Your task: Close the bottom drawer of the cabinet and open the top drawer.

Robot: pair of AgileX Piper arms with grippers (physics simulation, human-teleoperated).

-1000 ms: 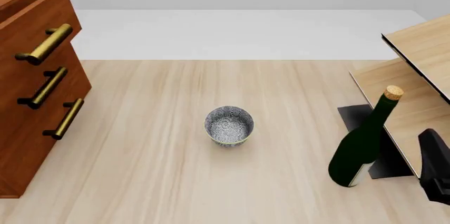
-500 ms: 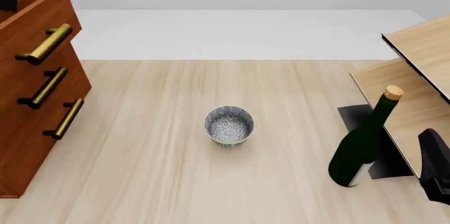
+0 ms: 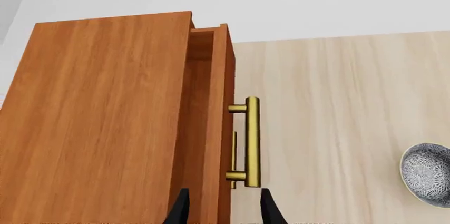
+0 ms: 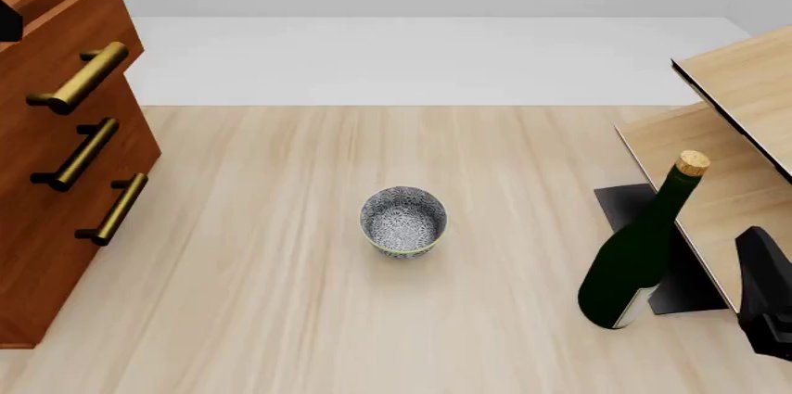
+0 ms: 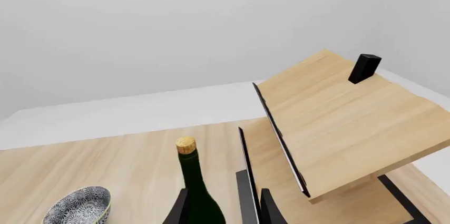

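Left wrist: pale wood table [image 3: 338, 108], white wall behind. The cabinet [image 3: 98, 124] is reddish-brown; the top drawer [image 3: 214, 103] stands slightly pulled out, brass handle [image 3: 252, 142] forward. Left gripper [image 3: 222, 209] fingers apart, empty.

Front: cabinet at far left; the bottom drawer [image 4: 69, 246] sits flush.

Right wrist: right gripper [image 5: 223, 208] fingers apart, in front of a green bottle [image 5: 195, 192].

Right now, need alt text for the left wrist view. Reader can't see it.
Looking down on the reddish-brown cabinet: its top drawer stands slightly pulled out, brass bar handle facing the pale wooden table. The left claw hangs open just above the drawer front, touching nothing; a patterned bowl sits at the frame edge.
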